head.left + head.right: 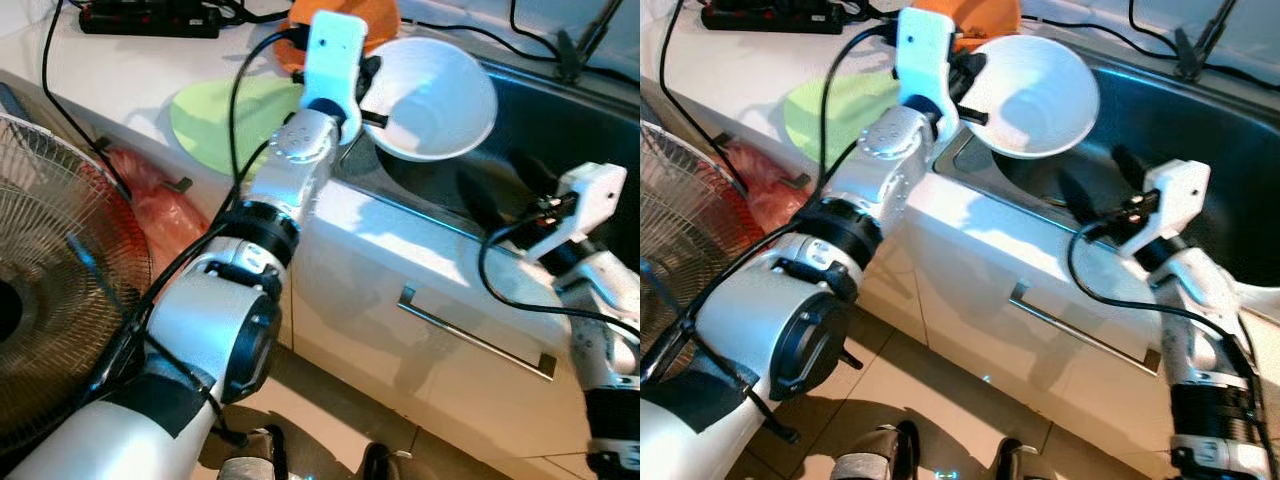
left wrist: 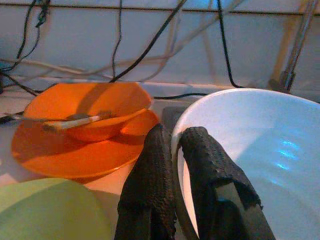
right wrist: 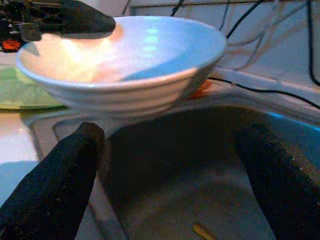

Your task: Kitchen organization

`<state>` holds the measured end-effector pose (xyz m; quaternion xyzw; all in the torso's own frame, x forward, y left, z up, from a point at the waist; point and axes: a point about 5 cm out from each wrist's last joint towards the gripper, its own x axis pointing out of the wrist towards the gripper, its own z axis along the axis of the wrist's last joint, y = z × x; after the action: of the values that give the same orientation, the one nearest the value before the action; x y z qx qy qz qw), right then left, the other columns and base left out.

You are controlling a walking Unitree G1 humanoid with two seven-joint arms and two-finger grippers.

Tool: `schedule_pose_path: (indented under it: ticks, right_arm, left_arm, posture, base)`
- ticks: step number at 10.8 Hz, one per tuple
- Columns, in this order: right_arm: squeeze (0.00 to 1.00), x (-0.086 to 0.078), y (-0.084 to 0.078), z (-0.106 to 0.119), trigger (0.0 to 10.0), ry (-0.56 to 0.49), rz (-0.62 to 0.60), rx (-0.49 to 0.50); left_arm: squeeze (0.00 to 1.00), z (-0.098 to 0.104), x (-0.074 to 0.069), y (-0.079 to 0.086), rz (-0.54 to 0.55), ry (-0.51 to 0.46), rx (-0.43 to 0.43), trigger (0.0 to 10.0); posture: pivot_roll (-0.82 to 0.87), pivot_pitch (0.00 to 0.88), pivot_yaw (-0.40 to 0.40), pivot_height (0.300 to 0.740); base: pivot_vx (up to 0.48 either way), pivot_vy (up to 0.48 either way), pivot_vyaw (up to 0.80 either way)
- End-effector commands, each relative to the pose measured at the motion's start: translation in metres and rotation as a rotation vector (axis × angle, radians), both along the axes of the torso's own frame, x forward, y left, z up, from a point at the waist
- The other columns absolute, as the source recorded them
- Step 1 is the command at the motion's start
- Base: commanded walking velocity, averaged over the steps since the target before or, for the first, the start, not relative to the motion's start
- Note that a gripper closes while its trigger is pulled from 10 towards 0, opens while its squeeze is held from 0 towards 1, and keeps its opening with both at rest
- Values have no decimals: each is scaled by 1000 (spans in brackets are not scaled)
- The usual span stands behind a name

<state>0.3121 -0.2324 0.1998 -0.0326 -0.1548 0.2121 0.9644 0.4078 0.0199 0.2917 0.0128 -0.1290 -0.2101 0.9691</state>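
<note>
The white bowl (image 1: pixel 432 98) hangs over the sink (image 1: pixel 1200 130), pinched at its rim by the left gripper (image 2: pixel 177 150). The right gripper (image 3: pixel 165 185) waits below, fingers spread. Such a thin rim hold could slip, dropping the bowl.

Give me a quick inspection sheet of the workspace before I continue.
Surface: white counter beside a dark sink.
Job's things: white bowl held tilted above the sink's edge; orange bowl on an orange plate, utensil resting in it; green plate.
Clutter: small scrap in the sink.
Grippers: left gripper clamps the white bowl's rim; right gripper open, over the sink.
Cables: power strip, black leads over the counter.
Surroundings: fan, red bag, drawer handle.
</note>
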Motion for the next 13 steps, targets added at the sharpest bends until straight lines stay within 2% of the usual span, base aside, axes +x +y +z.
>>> schedule_pose_path:
  ticks: [1,4,6,9,13]
  right_arm:
    - [0,-5,-7,4,10000,-21,-24,-18]
    - [0,-12,-14,5,10000,-21,-49,-37]
    - [0,-20,-21,8,10000,-22,-63,-51]
    - [0,-32,-27,8,10000,-10,-66,-63]
    - [0,-43,-17,8,10000,10,-9,-59]
  left_arm:
    - [0,13,-3,-10,-22,-54,13,10000]
    - [0,2,-5,-22,-25,-17,39,10000]
    - [0,-7,-8,-30,-25,12,26,10000]
    - [0,-21,-8,-28,28,69,-19,10000]
    - [0,-31,-6,-23,95,108,-51,10000]
  posture:
    - [-37,163,27,740]
    - [-73,168,35,740]
    - [-106,174,33,740]
    - [-146,183,33,740]
    - [-179,199,24,740]
  base:
    - [0,0,0]
    - [0,0,0]
    - [0,0,0]
    - [0,0,0]
    - [0,0,0]
